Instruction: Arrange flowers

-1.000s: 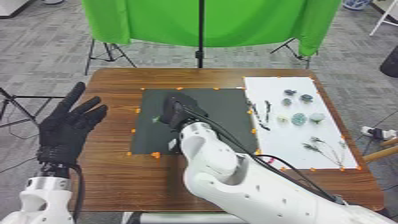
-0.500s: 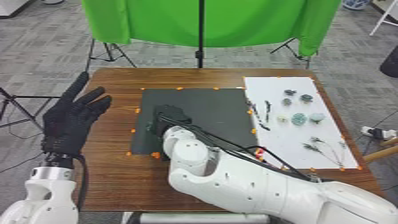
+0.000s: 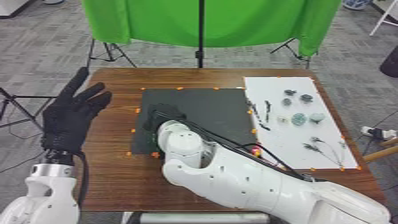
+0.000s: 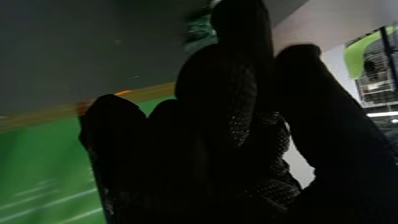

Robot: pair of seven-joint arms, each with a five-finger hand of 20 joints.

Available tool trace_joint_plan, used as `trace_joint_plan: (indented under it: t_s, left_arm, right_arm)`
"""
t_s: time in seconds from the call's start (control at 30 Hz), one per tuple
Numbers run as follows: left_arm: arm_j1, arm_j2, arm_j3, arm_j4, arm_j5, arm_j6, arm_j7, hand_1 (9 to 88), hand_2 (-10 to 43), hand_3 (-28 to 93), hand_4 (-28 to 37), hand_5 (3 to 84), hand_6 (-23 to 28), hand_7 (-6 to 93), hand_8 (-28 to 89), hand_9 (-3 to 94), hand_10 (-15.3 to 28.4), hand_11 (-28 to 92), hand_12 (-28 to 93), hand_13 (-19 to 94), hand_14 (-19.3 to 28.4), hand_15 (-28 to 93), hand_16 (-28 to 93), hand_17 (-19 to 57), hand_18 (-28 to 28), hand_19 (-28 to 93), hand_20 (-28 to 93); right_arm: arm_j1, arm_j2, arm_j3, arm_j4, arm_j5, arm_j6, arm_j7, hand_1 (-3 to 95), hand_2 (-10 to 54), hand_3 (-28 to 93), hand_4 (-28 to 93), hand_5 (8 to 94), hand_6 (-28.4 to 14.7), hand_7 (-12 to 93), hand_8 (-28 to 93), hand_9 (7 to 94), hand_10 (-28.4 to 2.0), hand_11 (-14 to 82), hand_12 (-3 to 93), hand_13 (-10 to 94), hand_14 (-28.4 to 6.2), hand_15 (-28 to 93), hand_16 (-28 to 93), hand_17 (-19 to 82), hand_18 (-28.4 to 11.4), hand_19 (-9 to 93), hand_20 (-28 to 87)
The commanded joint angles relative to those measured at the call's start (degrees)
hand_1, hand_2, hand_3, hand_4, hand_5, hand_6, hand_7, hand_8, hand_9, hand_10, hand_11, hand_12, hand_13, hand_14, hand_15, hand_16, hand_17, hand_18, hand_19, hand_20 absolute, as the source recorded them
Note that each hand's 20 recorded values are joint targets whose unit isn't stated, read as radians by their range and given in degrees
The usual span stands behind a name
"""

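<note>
We see our left hand (image 3: 67, 122) spread open, our right hand (image 3: 163, 113) farther left over the dark mat (image 3: 220, 102) than before, its fingers curled shut near a green flower (image 4: 199, 34) in the right wrist view, and flowers (image 3: 298, 119) on the white sheet (image 3: 271, 155) at right.

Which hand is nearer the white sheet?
Right. The right hand is over the dark mat, left of the white sheet; the left hand is farther left, beyond the mat's left edge.
</note>
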Motion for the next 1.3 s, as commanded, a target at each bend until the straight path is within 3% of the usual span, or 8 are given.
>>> trace_joint_plan:
  t_s: [0.03,0.17,0.2,0.23,0.27,0.57,0.97,1.3]
  left_arm:
    - [2.7,1.41,0.23,-0.49,-1.43,1.95,1.87,23.1,6.0,77,-28.3,33.9,3.4,11.4,-10,32.7,19.1,21,12,24,28.3,47,-6,-5.7,28.4,41,41]
    - [4.2,0.05,-0.42,-0.90,-0.72,1.22,0.30,23.1,6.0,77,-28.3,33.8,3.5,11.4,-10,32.7,19.1,20,12,24,28.2,47,-6,-5.7,28.4,41,41]
    - [4.1,-0.73,-0.57,-0.72,-0.17,0.23,-1.02,23.1,6.0,77,-28.3,33.8,3.5,11.4,-10,32.7,19.1,21,13,24,28.2,47,-6,-5.7,28.4,41,41]
    - [3.2,-3.29,-1.39,-0.31,1.24,-1.87,-5.25,23.1,6.0,77,-28.3,33.8,3.5,11.4,-10,32.6,19.1,21,13,24,28.2,47,-6,-5.7,28.4,41,41]
    - [4.9,-1.73,-0.88,-0.71,0.00,-0.28,-1.49,23.2,6.0,77,-28.3,33.8,3.5,11.4,-10,32.6,19.1,21,13,24,28.2,47,-6,-5.7,28.4,41,41]
    - [8.3,-4.48,-3.11,-1.21,0.34,-1.38,-2.07,21.7,6.2,76,-28.3,33.7,3.4,11.5,-10,32.6,19.0,21,12,24,28.3,47,-6,-5.7,28.4,41,41]
    - [9.4,-4.18,-2.95,-0.72,-0.28,-1.07,-0.46,20.3,6.5,75,-28.3,33.7,3.0,11.2,-10,32.4,18.7,20,13,24,28.3,47,-6,-5.7,28.4,40,41]
    - [10.3,-3.06,-2.09,-1.07,-1.52,0.14,1.07,21.4,6.2,76,-28.3,33.5,3.1,11.1,-10,32.2,18.7,20,13,23,28.3,47,-6,-5.8,28.4,40,41]
  right_arm:
    - [-0.1,0.1,-1.2,-2.1,0.2,-1.2,0.1,37.4,2.8,73,-27,93.7,0.9,31,-17,93.7,-11.3,58.6,15.2,91,-8.6,74,25,56,-25.6,93,51]
    - [-2.1,1.7,0.5,-4.7,-0.9,-0.1,0.0,36.3,2.8,73,-27,93.7,0.9,31,-17,93.7,-11.5,58.0,14.9,91,-8.9,74,25,56,-25.9,93,50]
    - [-2.5,2.9,0.7,-6.2,-0.4,1.2,0.8,35.7,2.9,72,-27,93.7,0.9,31,-17,93.7,-11.5,57.6,14.9,91,-8.9,74,25,56,-26.0,93,50]
    - [-5.2,3.9,3.3,-8.1,-0.4,1.3,1.4,35.1,2.8,72,-27,93.7,0.8,31,-17,93.7,-11.5,57.3,14.9,91,-8.9,74,25,56,-26.0,93,50]
    - [-3.2,5.4,1.7,-9.3,0.8,4.4,1.3,34.7,2.8,72,-27,93.7,0.7,30,-17,93.7,-11.5,56.9,15.0,91,-9.0,74,25,55,-26.1,93,50]
    - [-15.6,19.3,18.9,-23.2,19.1,10.4,-5.7,32.3,4.0,70,-24,81.9,-2.4,16,-12,83.1,-14.2,42.9,19.4,70,-14.2,73,19,34,-25.0,90,32]
    - [-38.3,43.6,41.2,-34.9,10.5,22.0,-2.8,30.9,-0.2,74,-26,66.9,-3.9,15,-12,68.8,-17.4,34.8,15.3,59,-16.0,68,13,25,-23.5,82,28]
    - [-51.8,50.0,54.0,-31.9,-6.5,22.1,10.3,30.9,-3.3,74,-26,64.5,-3.7,15,-12,69.0,-17.3,37.5,17.0,59,-15.2,75,14,25,-23.7,86,31]
